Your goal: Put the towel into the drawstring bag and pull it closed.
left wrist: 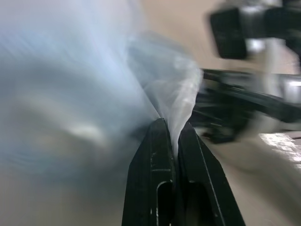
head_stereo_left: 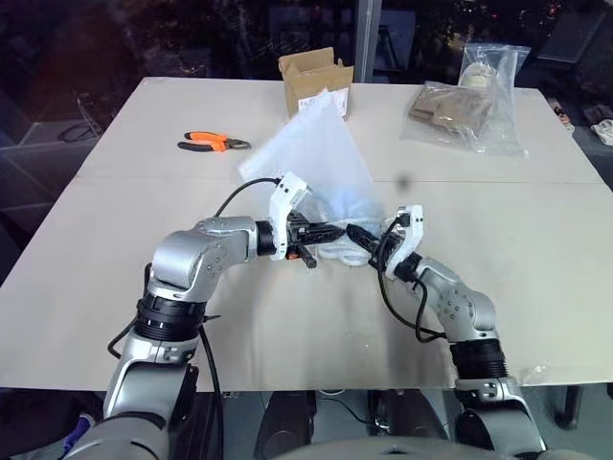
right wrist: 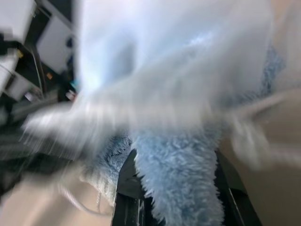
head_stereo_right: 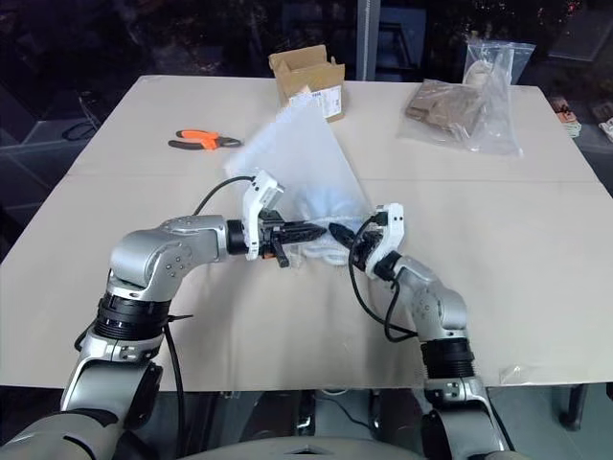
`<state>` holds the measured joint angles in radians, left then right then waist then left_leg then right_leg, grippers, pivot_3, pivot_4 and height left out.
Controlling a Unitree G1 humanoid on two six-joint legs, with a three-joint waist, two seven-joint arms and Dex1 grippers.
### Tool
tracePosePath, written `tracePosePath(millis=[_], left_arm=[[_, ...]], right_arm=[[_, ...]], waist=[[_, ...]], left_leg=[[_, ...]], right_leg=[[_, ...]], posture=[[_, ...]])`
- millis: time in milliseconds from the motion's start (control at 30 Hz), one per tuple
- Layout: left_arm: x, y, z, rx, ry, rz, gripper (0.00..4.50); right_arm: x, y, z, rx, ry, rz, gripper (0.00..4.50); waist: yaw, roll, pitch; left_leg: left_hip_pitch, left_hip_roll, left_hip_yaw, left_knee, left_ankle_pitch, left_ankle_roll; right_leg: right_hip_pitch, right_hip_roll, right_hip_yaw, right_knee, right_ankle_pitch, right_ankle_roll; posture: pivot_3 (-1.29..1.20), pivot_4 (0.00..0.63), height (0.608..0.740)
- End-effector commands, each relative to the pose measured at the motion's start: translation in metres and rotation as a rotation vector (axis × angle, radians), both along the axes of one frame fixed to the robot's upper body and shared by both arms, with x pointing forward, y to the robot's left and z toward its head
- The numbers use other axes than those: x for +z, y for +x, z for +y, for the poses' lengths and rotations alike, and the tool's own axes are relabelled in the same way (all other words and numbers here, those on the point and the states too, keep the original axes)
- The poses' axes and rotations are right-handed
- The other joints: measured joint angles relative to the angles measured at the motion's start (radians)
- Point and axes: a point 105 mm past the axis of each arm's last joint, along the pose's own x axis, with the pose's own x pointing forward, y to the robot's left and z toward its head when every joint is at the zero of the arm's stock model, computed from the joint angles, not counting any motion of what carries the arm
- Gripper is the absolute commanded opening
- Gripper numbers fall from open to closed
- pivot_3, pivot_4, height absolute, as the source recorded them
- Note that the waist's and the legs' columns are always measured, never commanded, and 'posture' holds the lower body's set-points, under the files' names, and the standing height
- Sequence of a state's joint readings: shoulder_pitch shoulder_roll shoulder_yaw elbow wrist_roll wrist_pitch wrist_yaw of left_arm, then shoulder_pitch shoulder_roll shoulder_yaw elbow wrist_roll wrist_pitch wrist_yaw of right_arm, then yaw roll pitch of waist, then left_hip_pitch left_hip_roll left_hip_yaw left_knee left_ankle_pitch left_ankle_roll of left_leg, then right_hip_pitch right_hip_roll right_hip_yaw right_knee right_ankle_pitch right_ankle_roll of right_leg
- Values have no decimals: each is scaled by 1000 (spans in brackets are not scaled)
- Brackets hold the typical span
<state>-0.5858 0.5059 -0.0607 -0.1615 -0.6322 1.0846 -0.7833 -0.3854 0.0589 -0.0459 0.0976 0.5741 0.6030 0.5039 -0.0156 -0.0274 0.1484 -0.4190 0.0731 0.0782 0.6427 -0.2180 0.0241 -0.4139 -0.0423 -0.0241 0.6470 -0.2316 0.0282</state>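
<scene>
Item: left gripper [head_stereo_left: 321, 233], fingers pressed together on a pinch of the drawstring bag [head_stereo_left: 311, 153] fabric; in the left wrist view we see the thin white cloth drawn up between the two black fingers [left wrist: 157, 160]. Beyond that pinch the cloth blurs and we cannot make out the mouth or cords.

Item: right gripper [head_stereo_left: 361, 237], facing the left one, tips close together at the bag's lower edge. In the right wrist view we see light blue terry, the towel [right wrist: 181, 174], lying between its black fingers; the fingers are closed on the towel. The bag's white fabric spreads over the towel here, heavily smeared.

Item: drawstring bag, translucent white, lifted off the table [head_stereo_left: 115, 220] at its near edge and rising as a peaked sheet toward the far side. A pale blue tint shows through its lower part just above the grippers; how much of the towel is inside we cannot tell.

Item: orange-handled pliers [head_stereo_left: 213, 143], far left of the bag, apart from it.

Item: open cardboard box [head_stereo_left: 314, 77] behind the bag's peak, bearing a white label, print too small to read.

Item: clear plastic bag [head_stereo_left: 474, 110], far right, holding brown items.
</scene>
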Motion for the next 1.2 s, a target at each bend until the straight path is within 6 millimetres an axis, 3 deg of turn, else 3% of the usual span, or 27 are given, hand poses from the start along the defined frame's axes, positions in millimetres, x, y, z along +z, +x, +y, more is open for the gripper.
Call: tracePosePath(millis=[33, 200, 333, 533, 700, 900, 1067, 1200], left_arm=[[30, -23, -17, -128, -112, 32, 0], [30, -32, -22, -166, -111, 98, 0], [35, -19, -14, -103, -129, 92, 0], [40, 8, -12, -3, -166, 30, 0], [45, 11, -26, -25, -187, 28, 0], [54, -21, -46, -194, -187, 61, 0], [48, -39, -47, -272, -152, 239, 0], [35, -34, -52, -220, -187, 306, 0]], right_arm=[[21, 4, 10, 12, 85, -70, 93], [34, 7, 15, 20, 236, -66, 93], [54, -10, -12, 28, 292, -126, 93], [72, -50, -51, 47, 241, -159, 93], [61, -69, -57, 69, 33, -117, 93], [32, -86, -75, 15, -272, -16, 93], [40, -89, -78, -12, -221, 28, 93], [34, -66, -58, -6, -76, 77, 93]], waist=[[1, 0, 0], [0, 0, 0], [5, 1, 1], [7, 2, 2], [0, 2, 2], [5, 2, 2], [2, 2, 2], [0, 2, 2]], left_leg=[[0, 0, 0, 0, 0, 0], [0, 0, -1, 0, 0, 0], [0, 0, -1, 0, 0, 0], [-3, -2, -2, 0, 0, 0], [-2, -3, -3, 0, 0, 0], [-3, -2, -3, -1, 0, 0], [-5, -3, -4, 1, 0, 0], [-3, -3, -5, 1, 0, 0]], right_leg=[[0, 0, 0, 0, 0, 0], [0, 0, -1, 0, 0, 0], [0, 0, -1, 0, 0, 0], [0, -3, -3, -2, 0, 0], [0, -2, -3, -2, 0, 0], [0, -1, -3, -3, 0, 0], [0, -2, -3, -4, 0, 1], [0, 0, -2, -3, -2, 4]], posture=[[0, 150, 740], [0, 150, 740], [0, 150, 740], [0, 150, 740], [0, 150, 740], [0, 150, 740], [0, 150, 740], [0, 150, 740]])
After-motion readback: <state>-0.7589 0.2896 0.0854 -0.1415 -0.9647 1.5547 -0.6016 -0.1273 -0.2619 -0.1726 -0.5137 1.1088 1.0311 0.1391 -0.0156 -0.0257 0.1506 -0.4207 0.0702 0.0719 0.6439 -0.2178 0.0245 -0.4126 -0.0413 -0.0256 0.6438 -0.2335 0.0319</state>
